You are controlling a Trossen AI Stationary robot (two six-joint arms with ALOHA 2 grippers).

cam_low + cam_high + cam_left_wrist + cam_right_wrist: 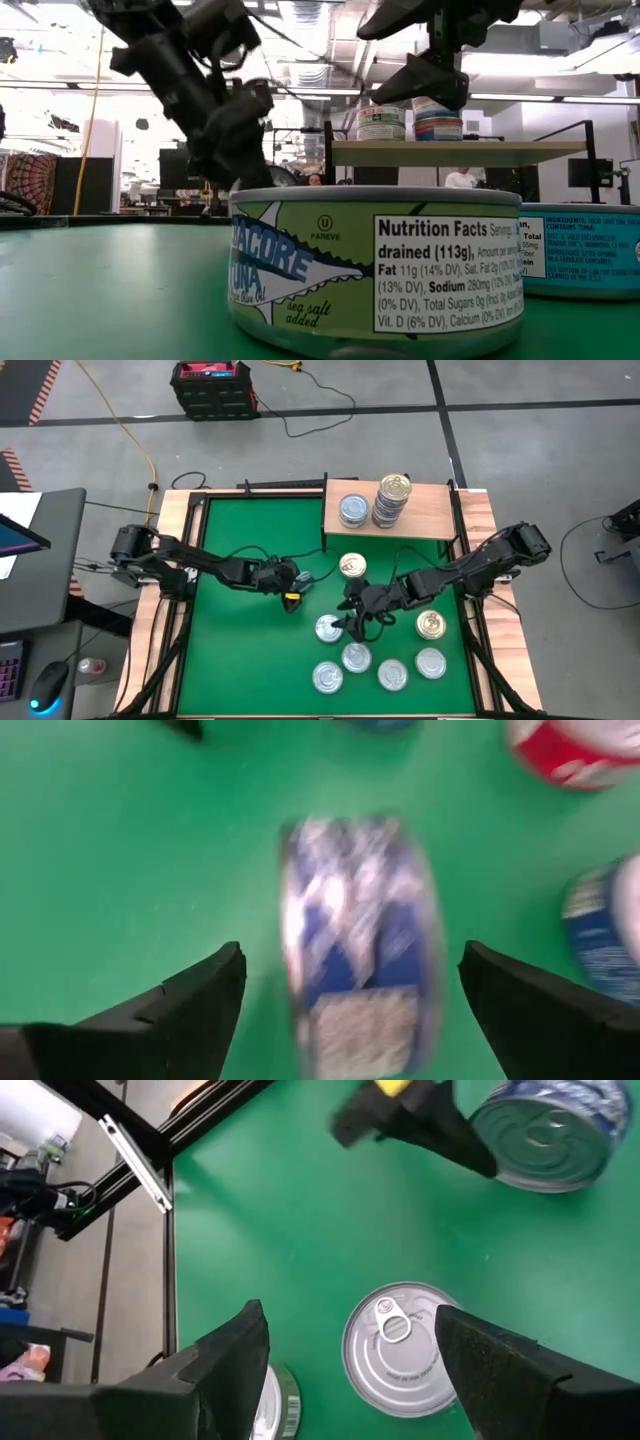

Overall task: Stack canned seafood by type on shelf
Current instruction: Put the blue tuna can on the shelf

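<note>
The shelf [425, 512] stands at the table's far edge. It bears one silver-lidded tin [352, 510] and a stack of tins [392, 500] with a gold lid on top. More canned seafood lies on the green table: a gold-lidded tin [352, 566] and several silver ones [357, 657]. My left gripper [352, 955] is open at mid-table. A blurred blue-and-white tin [360, 945] stands tilted on its edge between its fingers, with a gap on each side. My right gripper [350, 1318] hangs open above a flat silver tin [400, 1345].
Another gold-lidded tin [431, 624] lies near the right rail. Silver tins [327, 677] [431, 662] lie toward the near edge. One tin [375, 265] stands right before the low camera. The green mat's left third [230, 650] is bare. Black rails [190, 560] border the table.
</note>
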